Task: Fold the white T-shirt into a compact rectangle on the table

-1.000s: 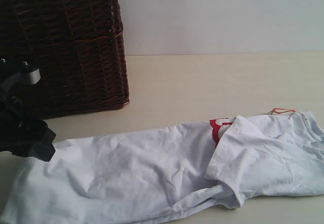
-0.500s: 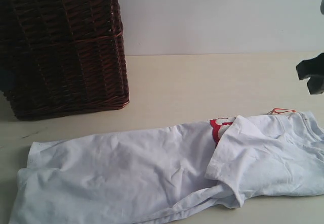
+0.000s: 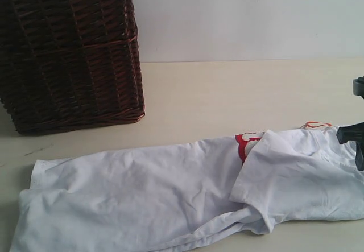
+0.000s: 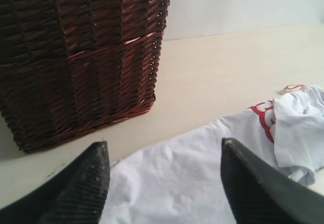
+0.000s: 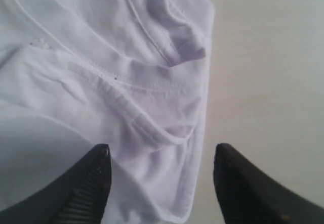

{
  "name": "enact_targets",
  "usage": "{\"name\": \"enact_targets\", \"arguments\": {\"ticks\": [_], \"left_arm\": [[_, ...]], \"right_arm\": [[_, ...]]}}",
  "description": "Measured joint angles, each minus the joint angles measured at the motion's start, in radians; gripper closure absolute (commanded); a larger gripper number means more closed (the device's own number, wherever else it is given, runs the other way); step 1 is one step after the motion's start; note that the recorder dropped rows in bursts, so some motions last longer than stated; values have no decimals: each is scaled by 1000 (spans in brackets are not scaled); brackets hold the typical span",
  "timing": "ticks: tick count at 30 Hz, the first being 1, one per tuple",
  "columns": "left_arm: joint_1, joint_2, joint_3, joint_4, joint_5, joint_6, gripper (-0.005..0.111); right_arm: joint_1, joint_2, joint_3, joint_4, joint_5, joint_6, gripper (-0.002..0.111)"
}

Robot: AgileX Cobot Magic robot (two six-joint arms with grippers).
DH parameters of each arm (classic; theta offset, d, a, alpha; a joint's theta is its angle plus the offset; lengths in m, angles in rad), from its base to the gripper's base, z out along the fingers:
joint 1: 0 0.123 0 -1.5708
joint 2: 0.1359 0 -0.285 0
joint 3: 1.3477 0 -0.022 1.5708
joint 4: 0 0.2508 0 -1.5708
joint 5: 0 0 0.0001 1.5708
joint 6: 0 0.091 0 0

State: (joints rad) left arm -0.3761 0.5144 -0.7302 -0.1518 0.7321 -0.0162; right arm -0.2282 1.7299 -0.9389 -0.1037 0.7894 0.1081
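Note:
The white T-shirt point(image 3: 170, 195) lies in a long, narrow band across the front of the table point(image 3: 239, 93), hem end at the left, collar end at the right. A sleeve flap covers most of the red lettering point(image 3: 245, 142), and an orange tag point(image 3: 316, 125) shows at the collar. My right gripper point(image 3: 354, 141) pokes in at the right edge over the collar end. In the right wrist view this gripper point(image 5: 159, 153) is open above a folded hem edge of the T-shirt point(image 5: 126, 92). My left gripper point(image 4: 164, 145) is open and empty, held off to the left, clear of the T-shirt point(image 4: 177, 178).
A dark brown wicker basket point(image 3: 68, 53) with a lace rim stands at the back left, close to the shirt's hem end. A pale wall point(image 3: 244, 19) runs behind the table. Bare tabletop lies between basket, wall and shirt.
The left arm has left the exterior view's left edge, uncovering the shirt's hem corner. The right gripper came in at the right edge and dropped to the collar end.

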Motion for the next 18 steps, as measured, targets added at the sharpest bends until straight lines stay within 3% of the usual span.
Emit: {"name": "enact_targets", "arguments": {"ticks": [13,16,18], "left_arm": [[-37,-114,0,37,0,-5,45],[-37,-116,2,37,0,-10,45],[-37,-116,2,37,0,-10,45]], "right_arm": [[0,157,-15,0,-69,0,51],[0,168,-25,4,-62,0,60],[0,171,-27,10,-58,-2,74]]}}
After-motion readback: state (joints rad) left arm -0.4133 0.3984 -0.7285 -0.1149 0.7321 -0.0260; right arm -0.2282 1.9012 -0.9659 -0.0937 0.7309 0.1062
